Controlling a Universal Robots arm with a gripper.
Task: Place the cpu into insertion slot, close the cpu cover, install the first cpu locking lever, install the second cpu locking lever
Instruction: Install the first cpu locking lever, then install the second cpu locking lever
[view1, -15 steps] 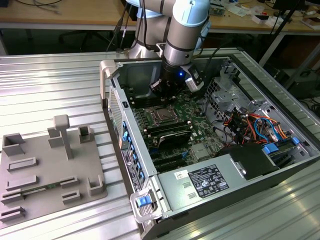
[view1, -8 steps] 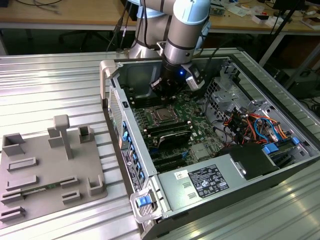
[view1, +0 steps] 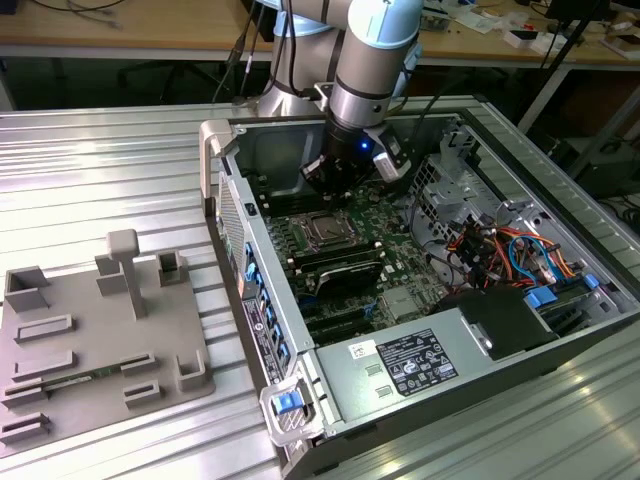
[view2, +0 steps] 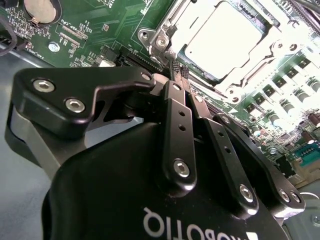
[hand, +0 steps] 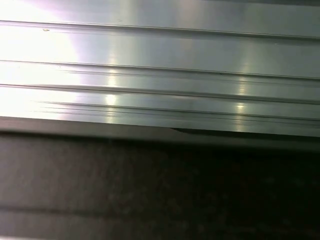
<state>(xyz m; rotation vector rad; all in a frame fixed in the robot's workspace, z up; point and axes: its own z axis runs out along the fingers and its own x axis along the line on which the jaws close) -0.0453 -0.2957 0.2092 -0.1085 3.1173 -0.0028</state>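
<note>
Inside the open computer case, the cpu (view2: 225, 37) lies with its silver top up in the insertion slot (view1: 325, 231) on the green motherboard. The silvery cpu cover (view2: 170, 25) lies flat around it as a frame. A thin metal lever (view2: 220, 93) runs along the socket's near edge. My gripper (view2: 176, 72) is shut, its two black fingers (view2: 179, 130) pressed together, with the tips right at a corner of the socket. In the exterior view the gripper (view1: 325, 185) hangs just behind the socket, low over the board.
The case walls (view1: 250, 260) ring the board. A grey power supply box (view1: 410, 365) sits at the front, coloured cables (view1: 500, 250) on the exterior view's right, and black memory slots (view1: 340, 270) beside the socket. A grey fixture plate (view1: 90, 340) lies on the ribbed metal table (hand: 160, 65).
</note>
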